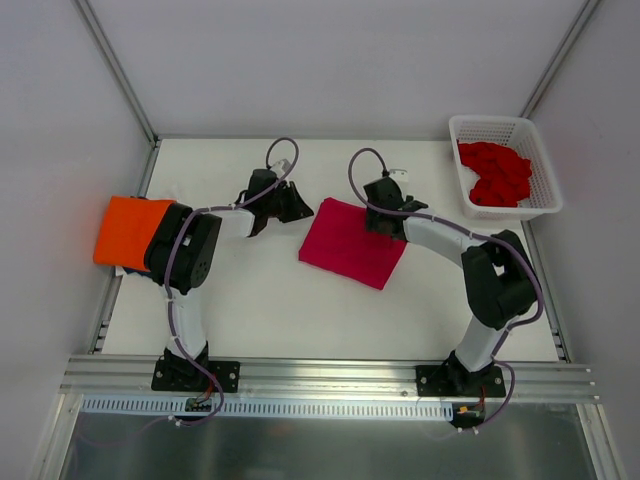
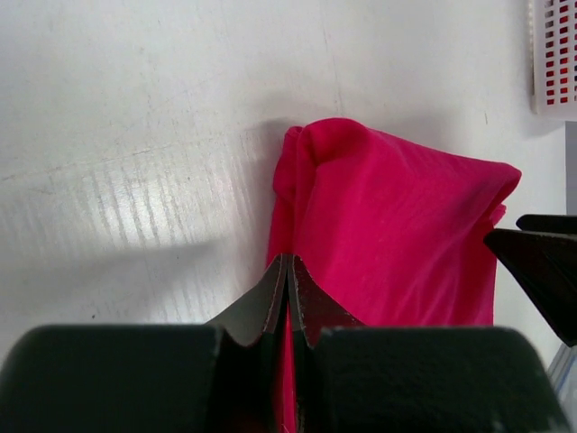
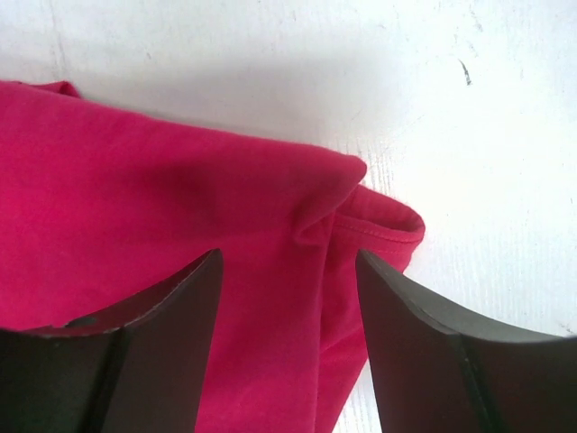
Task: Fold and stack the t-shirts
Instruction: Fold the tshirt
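- The crimson-pink t-shirt (image 1: pixel 350 245) lay folded into a compact rectangle at mid-worktop (image 1: pixel 270 310), between the two arms, its fold judged close to finished.
- An orange t-shirt (image 1: pixel 130 228) sat folded at the far left edge, apparently the start of the stack; the pink one was not yet on it.
- Red t-shirts (image 1: pixel 497 175) lay crumpled in the white basket (image 1: pixel 488 120) at the back right (the bulk of the job left, by that reckoning).
- The left claw (image 2: pixel 288 263) was shut on nothing by the pink shirt's left edge, a sliver of cloth showing beyond its fingers; only its own wrist view made that plain.
- The right claw (image 3: pixel 288 255) hung wide open over the shirt's hemmed corner, gripping nothing, a detail the overhead view hid beneath the arm.
- The overhead view alone showed the orange shirt and the full basket; the left wrist view caught only a corner of the basket.
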You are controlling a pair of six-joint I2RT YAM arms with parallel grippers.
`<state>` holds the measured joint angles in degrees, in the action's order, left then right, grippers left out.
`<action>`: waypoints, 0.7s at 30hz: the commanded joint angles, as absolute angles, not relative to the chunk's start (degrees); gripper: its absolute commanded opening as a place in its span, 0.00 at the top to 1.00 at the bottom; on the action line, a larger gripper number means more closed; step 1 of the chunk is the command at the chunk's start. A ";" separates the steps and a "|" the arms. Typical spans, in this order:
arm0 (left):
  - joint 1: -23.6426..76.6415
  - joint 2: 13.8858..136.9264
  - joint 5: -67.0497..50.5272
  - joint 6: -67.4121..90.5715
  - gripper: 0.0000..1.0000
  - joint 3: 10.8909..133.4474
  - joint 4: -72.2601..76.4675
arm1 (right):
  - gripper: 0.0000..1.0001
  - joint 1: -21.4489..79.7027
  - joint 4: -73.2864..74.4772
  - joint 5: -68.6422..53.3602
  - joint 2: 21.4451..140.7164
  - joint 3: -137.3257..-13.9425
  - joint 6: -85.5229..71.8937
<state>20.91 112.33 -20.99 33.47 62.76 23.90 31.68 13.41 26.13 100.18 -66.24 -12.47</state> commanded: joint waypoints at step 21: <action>20.04 114.61 -30.67 41.48 1.00 65.57 35.77 | 0.43 28.74 9.58 21.36 106.52 -68.91 -11.95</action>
